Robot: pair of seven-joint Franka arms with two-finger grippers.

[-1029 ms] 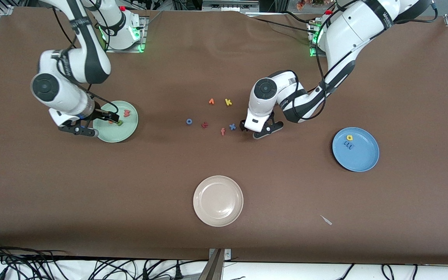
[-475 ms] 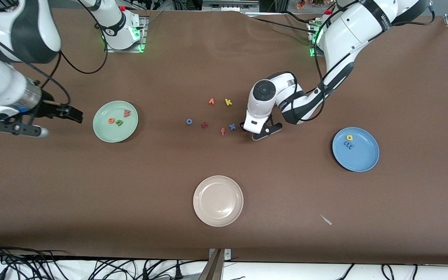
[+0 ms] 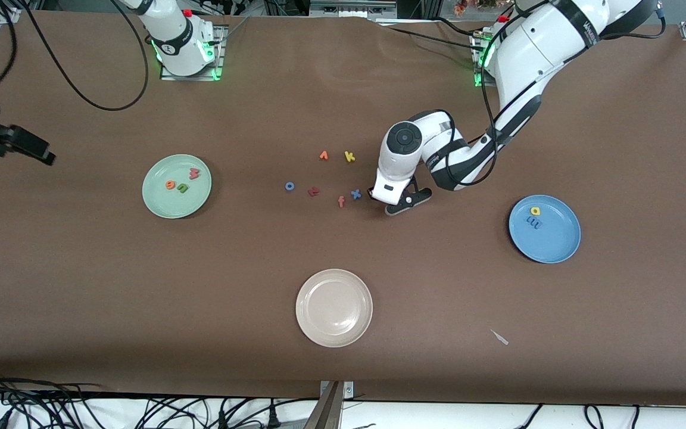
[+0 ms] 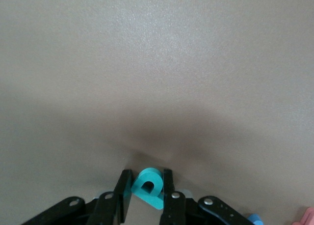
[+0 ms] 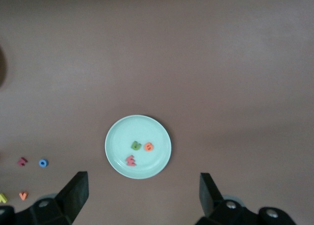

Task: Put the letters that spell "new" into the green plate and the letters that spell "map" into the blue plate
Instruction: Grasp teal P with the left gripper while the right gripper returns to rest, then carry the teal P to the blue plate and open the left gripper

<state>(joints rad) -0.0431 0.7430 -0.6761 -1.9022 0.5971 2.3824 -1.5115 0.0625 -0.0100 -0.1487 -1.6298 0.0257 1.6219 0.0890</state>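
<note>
Because the blue plate (image 3: pixel 545 229) at right of the front view held only the a (image 3: pixel 535 210) and m (image 3: pixel 533 223), the left gripper (image 3: pixel 392 201) sat at table level mid-frame, fingers (image 4: pixel 122 190) closed on the teal p (image 4: pixel 148 187). With n (image 3: pixel 183 188), e (image 3: pixel 170 185) and w (image 3: pixel 194 173) lying in the green plate (image 3: pixel 161 205), the right gripper (image 3: pixel 18 146) waited wide open and empty at the upper left edge.

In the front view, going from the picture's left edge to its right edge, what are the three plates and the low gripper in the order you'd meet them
green plate → beige-white plate → left gripper, shut on the teal p → blue plate.
</note>
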